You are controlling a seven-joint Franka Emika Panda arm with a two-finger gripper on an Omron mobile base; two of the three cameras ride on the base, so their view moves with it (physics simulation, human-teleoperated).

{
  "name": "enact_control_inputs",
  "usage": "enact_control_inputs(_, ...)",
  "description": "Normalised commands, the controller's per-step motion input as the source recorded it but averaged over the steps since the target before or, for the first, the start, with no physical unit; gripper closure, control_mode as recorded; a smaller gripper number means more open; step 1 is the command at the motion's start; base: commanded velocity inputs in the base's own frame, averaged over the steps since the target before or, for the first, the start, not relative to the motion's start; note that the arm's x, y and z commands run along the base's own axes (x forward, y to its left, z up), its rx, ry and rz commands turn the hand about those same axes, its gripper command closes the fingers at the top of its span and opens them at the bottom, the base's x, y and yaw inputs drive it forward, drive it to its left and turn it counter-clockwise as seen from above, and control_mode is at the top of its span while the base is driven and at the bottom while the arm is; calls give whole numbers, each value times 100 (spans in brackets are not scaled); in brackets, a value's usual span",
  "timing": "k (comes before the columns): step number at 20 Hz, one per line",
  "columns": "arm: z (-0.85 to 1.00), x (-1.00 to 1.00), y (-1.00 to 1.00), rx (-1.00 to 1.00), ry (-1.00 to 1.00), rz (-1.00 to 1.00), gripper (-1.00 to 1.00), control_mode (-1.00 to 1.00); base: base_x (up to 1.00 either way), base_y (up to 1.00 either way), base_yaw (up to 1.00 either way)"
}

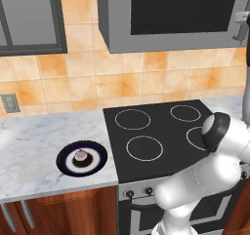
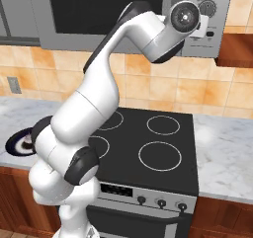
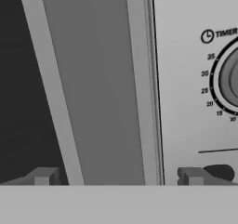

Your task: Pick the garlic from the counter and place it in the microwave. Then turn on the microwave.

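Observation:
The garlic [image 1: 80,155], a small whitish-pink bulb, rests in the middle of the dark-blue plate [image 1: 95,157] on the marble counter [image 1: 34,146], left of the stove. The microwave [image 1: 171,14] hangs above the stove with its dark glass door shut. My gripper [image 3: 118,177] is raised far from the garlic, close against the microwave's front. It is open, its fingertips [image 3: 44,176] wide apart on either side of the door's grey right edge strip [image 3: 100,88]. The timer dial [image 3: 230,79] lies just to the right.
The black four-ring stovetop [image 1: 156,127] sits under the microwave, with oven knobs [image 2: 160,201] on its front. A glass-fronted wall cabinet [image 1: 29,19] hangs at the upper left. An outlet [image 1: 10,103] is on the tiled wall. Marble counter [image 2: 222,148] continues right of the stove.

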Motion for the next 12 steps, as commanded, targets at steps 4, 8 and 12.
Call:
enact_control_inputs(4, 0, 18, -10, 0, 0, 3, -100, -100, 0, 0, 0)
enact_control_inputs(8, 0, 17, -7, 0, 0, 3, -100, -100, 0, 0, 0)
enact_control_inputs(12, 0, 16, -4, 0, 0, 3, -100, -100, 0, 0, 0)
